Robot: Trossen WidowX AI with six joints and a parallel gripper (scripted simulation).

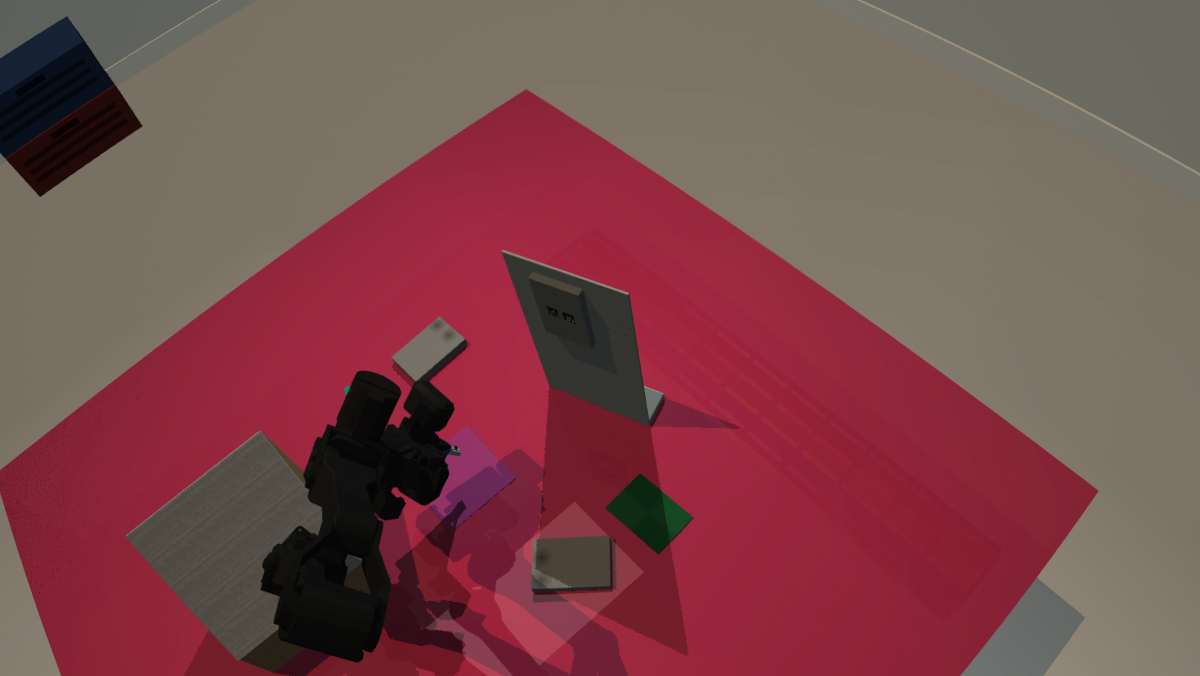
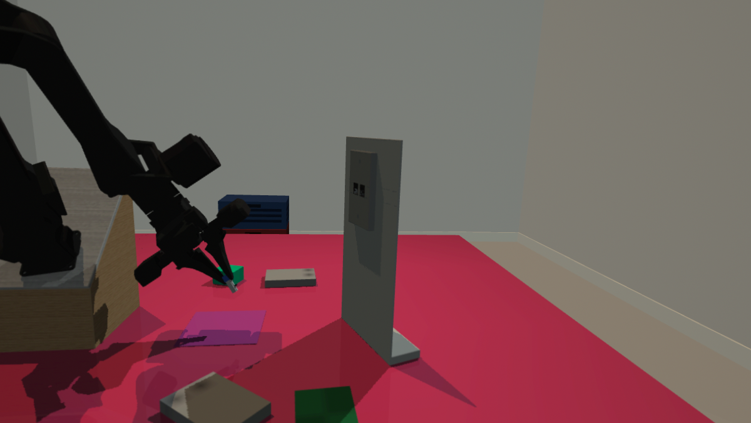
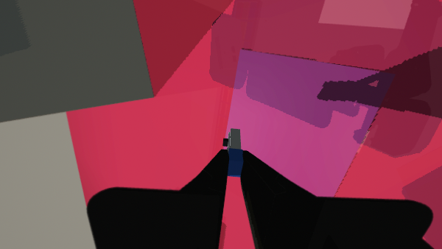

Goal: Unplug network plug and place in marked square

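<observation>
My gripper (image 1: 449, 450) (image 2: 227, 276) (image 3: 233, 156) is shut on the network plug (image 1: 455, 450) (image 2: 231, 285) (image 3: 235, 139), a small blue body with a grey tip that sticks out past the fingertips. The plug is out of the socket and hangs low over the red table, pointing down. In the wrist view its tip is over the left edge of the purple marked square (image 1: 478, 474) (image 2: 226, 324) (image 3: 291, 147). The upright grey panel (image 1: 592, 369) (image 2: 373, 283) stands apart to the right. Its two sockets (image 1: 560, 316) (image 2: 358, 189) look dark and empty.
A green block (image 2: 237, 271) and a flat grey slab (image 1: 429, 348) (image 2: 290, 277) lie just behind the gripper. Another slab (image 1: 573, 562) (image 2: 215, 402) and a green square (image 1: 649, 512) (image 2: 325, 404) lie nearer the front. The arm's wooden pedestal (image 1: 209, 529) (image 2: 112, 262) is at the left.
</observation>
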